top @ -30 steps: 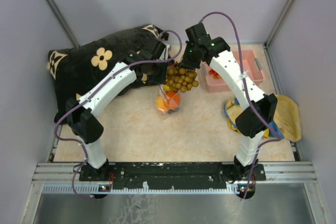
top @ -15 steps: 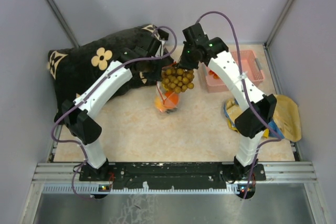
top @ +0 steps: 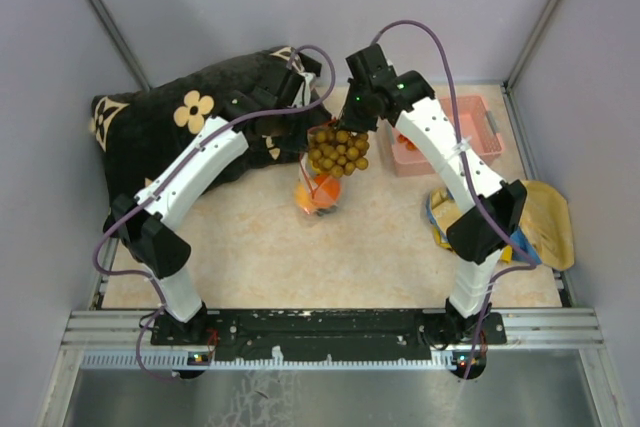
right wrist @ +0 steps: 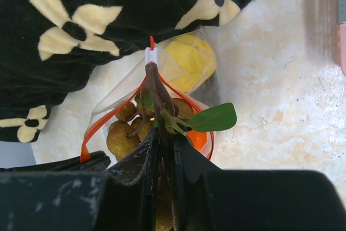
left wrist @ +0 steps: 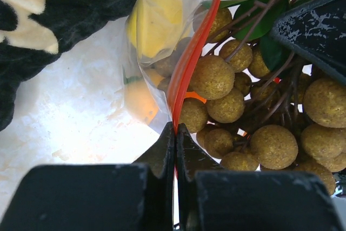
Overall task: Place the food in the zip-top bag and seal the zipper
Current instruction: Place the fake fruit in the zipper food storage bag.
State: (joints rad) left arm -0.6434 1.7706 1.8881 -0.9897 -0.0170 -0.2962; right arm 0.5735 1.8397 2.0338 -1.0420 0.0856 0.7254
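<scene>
The clear zip-top bag [top: 318,197] stands on the table with a yellow fruit [left wrist: 154,17] and an orange fruit [top: 326,190] inside. My left gripper [left wrist: 175,129] is shut on the orange-red zipper [left wrist: 190,60] at the rim and holds the mouth open. My right gripper [right wrist: 165,140] is shut on the stem of the bunch of tan-brown balls [top: 338,150], with a green leaf [right wrist: 213,117] beside it. The bunch hangs at the bag's mouth, and its lower balls [right wrist: 120,140] lie inside the orange-red loop.
A black cushion with cream flowers [top: 180,122] lies at the back left, touching the bag. A pink basket [top: 450,132] with a red-orange fruit [top: 407,139] stands at the back right. A yellow-and-blue cloth [top: 545,222] lies at the right edge.
My right gripper has carried the bunch a little left, over the bag's mouth. My left gripper has shifted slightly back with the rim. Little has moved in the last half second.
</scene>
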